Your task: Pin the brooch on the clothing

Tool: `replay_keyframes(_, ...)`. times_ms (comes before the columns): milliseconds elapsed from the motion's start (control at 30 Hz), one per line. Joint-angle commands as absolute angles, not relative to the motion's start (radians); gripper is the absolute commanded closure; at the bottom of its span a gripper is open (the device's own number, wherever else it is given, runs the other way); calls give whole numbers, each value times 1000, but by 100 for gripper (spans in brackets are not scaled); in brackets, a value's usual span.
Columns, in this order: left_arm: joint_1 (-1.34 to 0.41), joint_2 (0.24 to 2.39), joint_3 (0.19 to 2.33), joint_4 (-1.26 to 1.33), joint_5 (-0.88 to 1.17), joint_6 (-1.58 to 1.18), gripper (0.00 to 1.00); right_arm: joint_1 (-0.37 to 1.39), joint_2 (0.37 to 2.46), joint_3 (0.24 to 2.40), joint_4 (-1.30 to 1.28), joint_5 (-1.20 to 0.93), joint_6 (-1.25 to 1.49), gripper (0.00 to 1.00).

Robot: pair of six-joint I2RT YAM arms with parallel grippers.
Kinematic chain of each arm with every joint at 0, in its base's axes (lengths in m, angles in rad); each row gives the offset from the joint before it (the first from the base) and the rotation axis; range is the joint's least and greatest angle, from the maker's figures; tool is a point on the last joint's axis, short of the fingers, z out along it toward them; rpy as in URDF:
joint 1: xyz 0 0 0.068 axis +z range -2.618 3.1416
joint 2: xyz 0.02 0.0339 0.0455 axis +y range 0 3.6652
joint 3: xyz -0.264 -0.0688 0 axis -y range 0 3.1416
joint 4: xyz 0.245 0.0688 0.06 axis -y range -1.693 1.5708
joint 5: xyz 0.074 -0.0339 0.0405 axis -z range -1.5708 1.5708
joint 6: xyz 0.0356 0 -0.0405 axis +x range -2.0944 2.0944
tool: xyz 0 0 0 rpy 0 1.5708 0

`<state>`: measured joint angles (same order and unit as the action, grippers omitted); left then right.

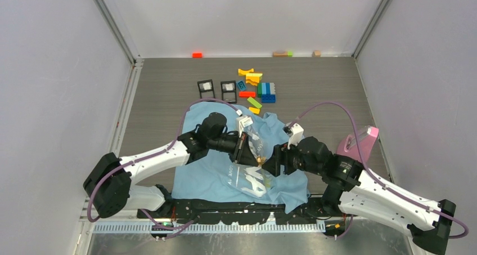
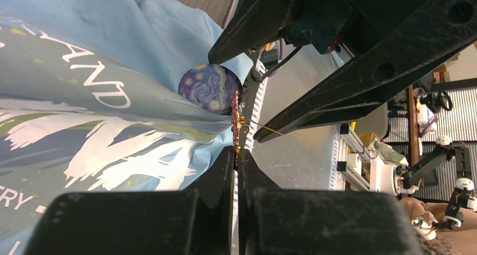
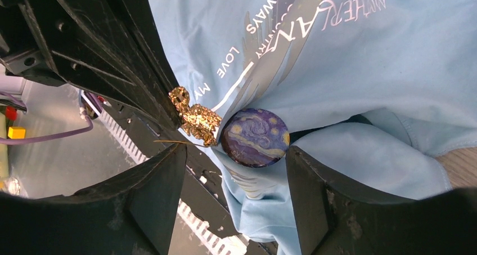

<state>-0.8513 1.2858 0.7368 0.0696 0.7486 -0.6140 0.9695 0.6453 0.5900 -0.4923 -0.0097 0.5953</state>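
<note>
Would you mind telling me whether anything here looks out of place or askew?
The light blue T-shirt is bunched into a raised fold rather than lying flat. The gold glittery brooch, pinched by the shut left tool, has its thin pin sticking out sideways, clear of the fabric.

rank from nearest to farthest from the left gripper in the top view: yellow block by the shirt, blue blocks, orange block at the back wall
1. yellow block, at the T-shirt's far edge, just past the left gripper
2. blue blocks, farther back
3. orange block, against the far wall
</note>
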Motion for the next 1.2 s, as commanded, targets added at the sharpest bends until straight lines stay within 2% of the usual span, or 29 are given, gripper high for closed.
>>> replay_keyframes(0, -848, 1280, 783, 93, 823, -588, 100, 974, 649, 585, -409, -26, 588, 31)
replay_keyframes(100, -848, 1279, 782, 98, 848, -582, 100, 974, 651, 578, -407, -20, 585, 39)
replay_keyframes(400, -848, 1285, 782, 108, 926, -569, 100, 974, 641, 563, -403, -34, 583, 47)
replay_keyframes(967, -851, 1305, 787, 98, 949, -557, 100, 974, 738, 596, -389, -5, 604, 53)
replay_keyframes(1167, -851, 1301, 783, 90, 918, -552, 100, 974, 715, 592, -408, 118, 639, 56)
